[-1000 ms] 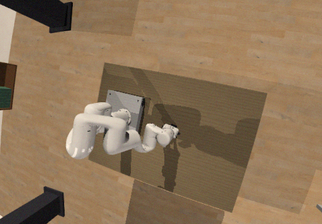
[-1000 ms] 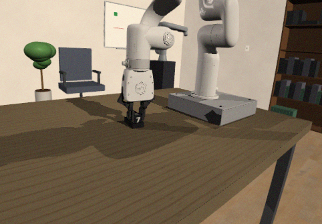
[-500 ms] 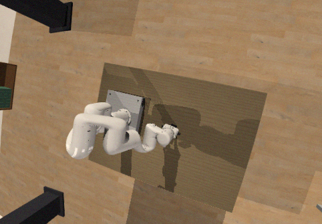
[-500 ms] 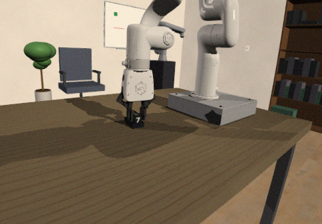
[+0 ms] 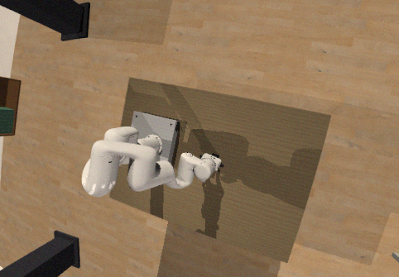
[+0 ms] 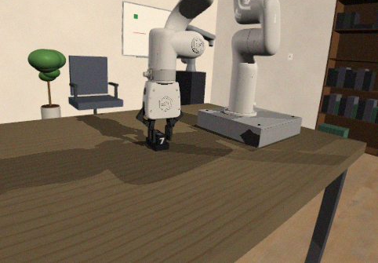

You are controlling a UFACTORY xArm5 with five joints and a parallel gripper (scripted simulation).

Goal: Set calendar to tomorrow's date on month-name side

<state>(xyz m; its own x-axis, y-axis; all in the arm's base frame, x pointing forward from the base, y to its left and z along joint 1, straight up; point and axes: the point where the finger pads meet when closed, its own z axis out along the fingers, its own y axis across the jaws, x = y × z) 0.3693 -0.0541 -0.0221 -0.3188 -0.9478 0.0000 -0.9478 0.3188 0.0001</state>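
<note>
A small black calendar cube with a white 7 on its near face stands on the dark wooden table. My gripper points straight down over it, with one finger on each side of the cube. The fingers stand a little apart from the cube's sides, so the gripper is open. In the overhead view the gripper hides the cube. I see no tray and no second cube in either view.
The arm's grey base plate is bolted to the table just right of the cube and also shows in the overhead view. The table's right edge drops to the floor. A chair, a plant and a bookshelf stand beyond the table.
</note>
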